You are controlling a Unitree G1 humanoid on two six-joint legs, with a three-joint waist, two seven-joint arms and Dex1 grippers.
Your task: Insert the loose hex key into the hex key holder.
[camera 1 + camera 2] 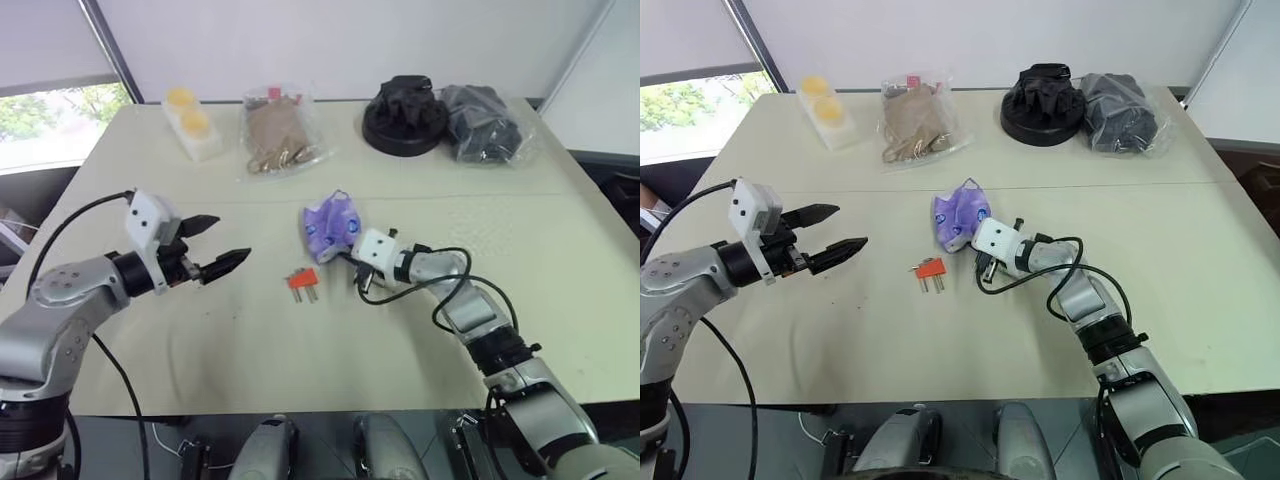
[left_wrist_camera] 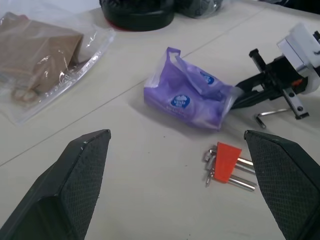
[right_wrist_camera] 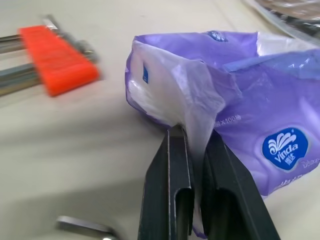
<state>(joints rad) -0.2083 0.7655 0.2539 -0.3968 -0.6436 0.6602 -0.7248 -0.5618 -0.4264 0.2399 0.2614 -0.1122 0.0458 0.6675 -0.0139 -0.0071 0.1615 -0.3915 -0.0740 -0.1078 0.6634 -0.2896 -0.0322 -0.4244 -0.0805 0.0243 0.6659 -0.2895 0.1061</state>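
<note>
Right pincer (image 3: 197, 165) pinching purple packet (image 3: 240, 95) labelled "Vinda"

purple tissue packet (image 1: 333, 226) table center; yellow cups (image 1: 190, 122) 11 o'clock, brown bag (image 1: 277, 133) 12, black items (image 1: 404, 113) 1 o'clock.

Bright, even daylight over the table, soft shadows all round

Light pours in from the window (image 1: 50, 110) at far left, and the pale table (image 1: 520, 280) reads evenly lit with no harsh glare. Shadows are faint and short, just a soft smudge under the hex key holder (image 1: 303, 282). The clear bag (image 2: 60, 60) throws small glints off its creases. In the right wrist view that holder (image 3: 57, 60) is blurred and smeared, while the purple packet (image 3: 260, 100) is sharp up close. The head views bend slightly at their edges.
</note>
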